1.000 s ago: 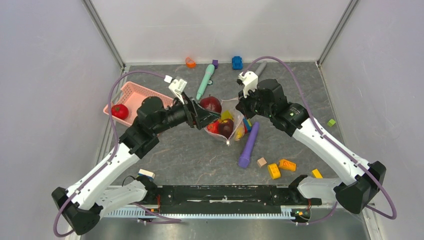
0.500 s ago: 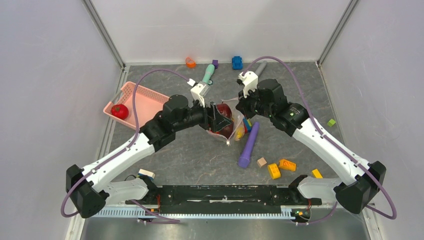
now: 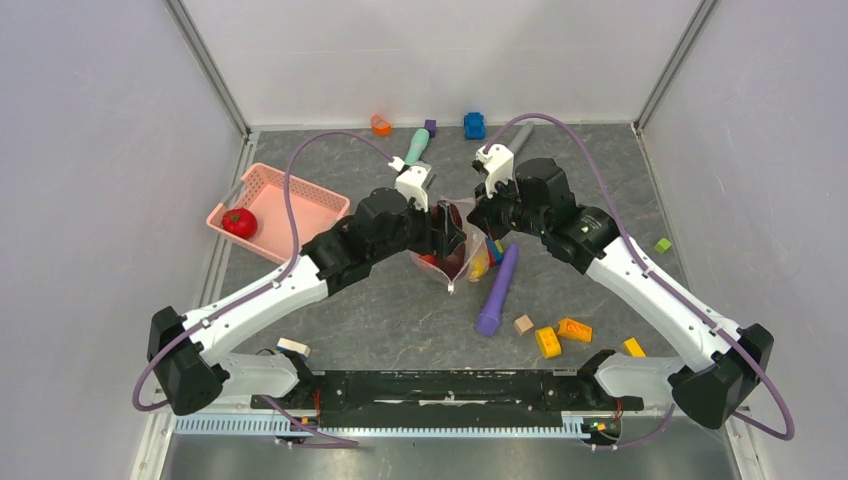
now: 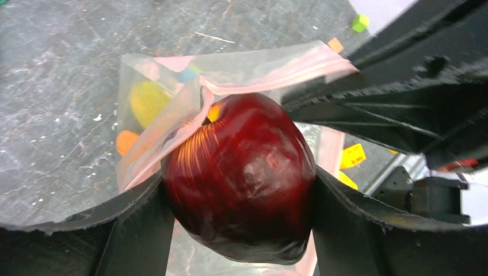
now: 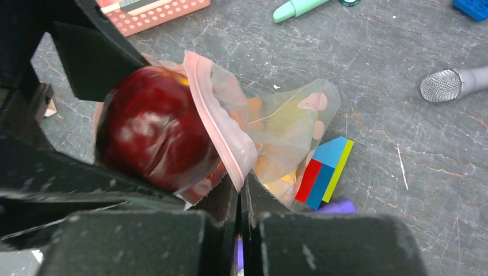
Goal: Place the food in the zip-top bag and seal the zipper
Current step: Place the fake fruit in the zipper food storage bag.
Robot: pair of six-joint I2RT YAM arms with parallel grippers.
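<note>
One red tomato-like toy point(image 3: 239, 222) is seen lying in the pink basket point(image 3: 300, 200) at the far left, well apart from the bag, so the loading step is judged unfinished. Further right, the left gripper point(image 3: 447, 232) is spread wide around a dark maroon apple point(image 4: 239, 172), which is clamped between its fingers at the mouth of the zip-top bag point(image 5: 288, 129). Part of the pink rim is draped over the fruit. Yellow and orange pieces are seen inside the bag. At the right, the right gripper point(image 5: 240, 192) is pressed together on the bag's rim, by which the mouth is held up. The zipper point(image 5: 216, 109) is unsealed. Next, the apple would need to be pushed past the rim and released.
</note>
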